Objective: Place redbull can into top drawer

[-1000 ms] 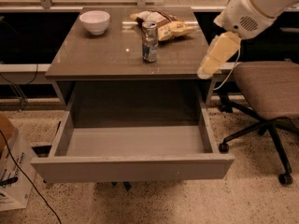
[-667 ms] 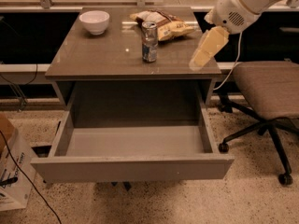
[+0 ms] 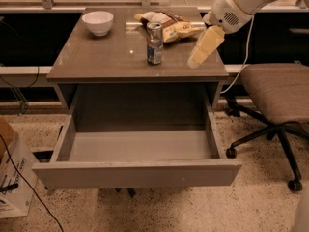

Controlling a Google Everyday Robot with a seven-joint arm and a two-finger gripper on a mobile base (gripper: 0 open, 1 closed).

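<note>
The redbull can [image 3: 154, 43] stands upright on the brown tabletop [image 3: 106, 57], a little right of its middle. The top drawer [image 3: 137, 174] is pulled wide open below the table, and its pale grey inside holds nothing. My gripper [image 3: 195, 61] hangs from the white arm at the upper right and points down and to the left. It is above the table's right part, to the right of the can and apart from it. It holds nothing that shows.
A white bowl [image 3: 97, 22] sits at the table's back left. A yellow and brown snack bag [image 3: 169, 25] lies just behind the can. An office chair [image 3: 277, 88] stands to the right of the table. A cardboard box [image 3: 12, 178] with cables is at the lower left.
The arm has swung left and further over the table, bringing my gripper from beside the table's right edge to above the tabletop near the can. The can and drawer have not moved.
</note>
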